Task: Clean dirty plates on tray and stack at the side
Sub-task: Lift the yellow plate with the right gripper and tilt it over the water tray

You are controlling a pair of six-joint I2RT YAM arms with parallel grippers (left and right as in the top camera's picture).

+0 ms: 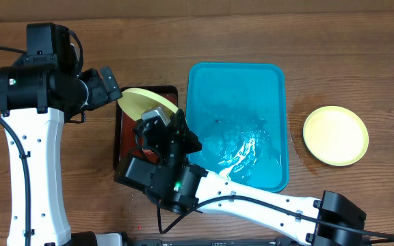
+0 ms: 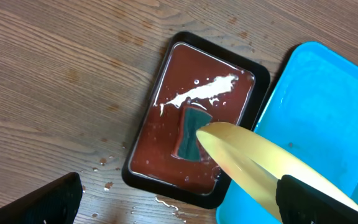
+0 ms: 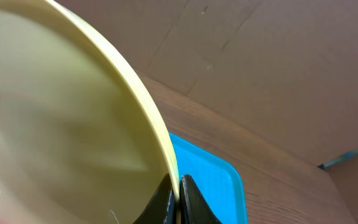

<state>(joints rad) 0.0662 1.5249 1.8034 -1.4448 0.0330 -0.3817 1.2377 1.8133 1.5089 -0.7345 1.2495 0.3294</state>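
Overhead, right gripper [image 1: 164,124] pinches a plate [image 1: 141,100] by its rim over the red tray [image 1: 125,133]; left gripper [image 1: 115,87] gapes open nearby.

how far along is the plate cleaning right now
Done: the turquoise rectangular plastic tray holds no plates, only water, and a round pale yellow-green plate lies on the table at the side; whether more lie beneath it is unclear. In hand: the right gripper clamps a second plate over the dark red tray. Remaining: finishing it and stacking it.
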